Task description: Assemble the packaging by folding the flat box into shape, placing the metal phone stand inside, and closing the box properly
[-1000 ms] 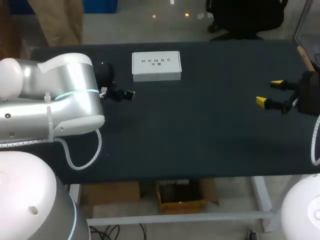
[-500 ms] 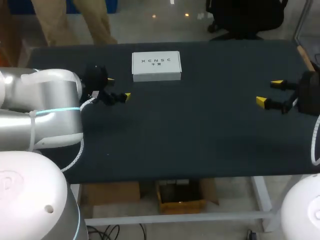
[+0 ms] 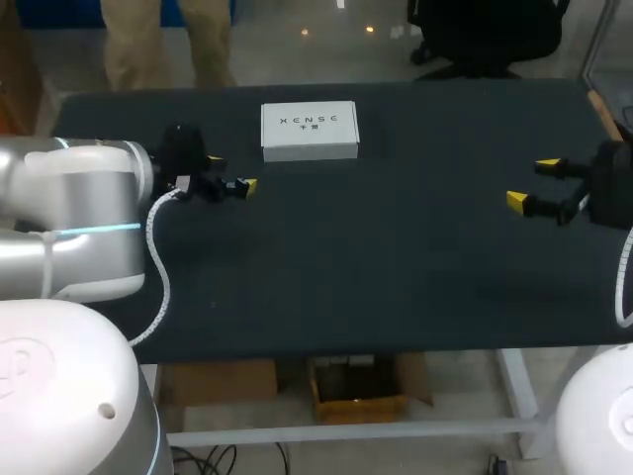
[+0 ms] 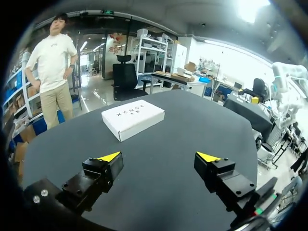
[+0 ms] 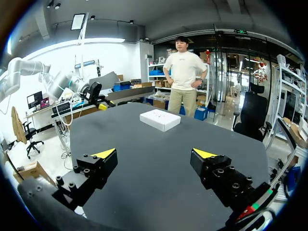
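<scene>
Above the table (image 3: 396, 257), left gripper (image 4: 159, 157) and right gripper (image 5: 154, 153) have jaws agape.

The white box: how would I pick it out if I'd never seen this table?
Start at the dark table between the two arms. Near its far edge, ahead of the left arm's fingers, lies the white box. Unlike those black, yellow-tipped fingers, it is white, flat and closed.
</scene>
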Controlling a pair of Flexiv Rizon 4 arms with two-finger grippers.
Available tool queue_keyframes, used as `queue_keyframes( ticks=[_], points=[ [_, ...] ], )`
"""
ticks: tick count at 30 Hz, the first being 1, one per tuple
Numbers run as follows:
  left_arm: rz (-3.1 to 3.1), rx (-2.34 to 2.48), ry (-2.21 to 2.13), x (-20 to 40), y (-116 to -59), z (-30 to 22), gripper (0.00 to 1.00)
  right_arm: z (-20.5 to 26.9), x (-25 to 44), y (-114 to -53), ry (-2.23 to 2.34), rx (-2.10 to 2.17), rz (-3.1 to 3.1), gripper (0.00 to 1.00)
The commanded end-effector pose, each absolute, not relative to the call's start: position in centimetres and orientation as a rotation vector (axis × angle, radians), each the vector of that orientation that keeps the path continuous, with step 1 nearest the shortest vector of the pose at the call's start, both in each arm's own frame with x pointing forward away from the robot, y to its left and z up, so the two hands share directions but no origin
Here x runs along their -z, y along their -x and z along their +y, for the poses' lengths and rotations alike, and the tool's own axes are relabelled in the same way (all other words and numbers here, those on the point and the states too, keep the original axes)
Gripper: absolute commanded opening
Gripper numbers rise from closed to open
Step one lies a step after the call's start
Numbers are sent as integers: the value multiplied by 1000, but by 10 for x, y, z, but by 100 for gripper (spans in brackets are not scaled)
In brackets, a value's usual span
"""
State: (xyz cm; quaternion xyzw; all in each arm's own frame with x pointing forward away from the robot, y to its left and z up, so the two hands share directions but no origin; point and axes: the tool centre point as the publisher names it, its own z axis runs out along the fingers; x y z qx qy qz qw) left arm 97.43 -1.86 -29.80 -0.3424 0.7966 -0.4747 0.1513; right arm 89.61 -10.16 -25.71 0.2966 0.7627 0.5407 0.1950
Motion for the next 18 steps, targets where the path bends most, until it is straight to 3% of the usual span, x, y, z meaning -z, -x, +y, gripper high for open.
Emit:
queue_keyframes(
  ticks=[1,11,18],
  points=[
    [2304,1382,853,301,-968,-13,100,-102,257,-896,-829,-1520,2137,100],
    [2316,1373,783,294,-962,-24,100,-102,257,-896,-829,-1520,2137,100],
    [2371,1344,1047,296,-960,-41,100,-102,257,-896,-829,-1520,2137,100]
  ],
)
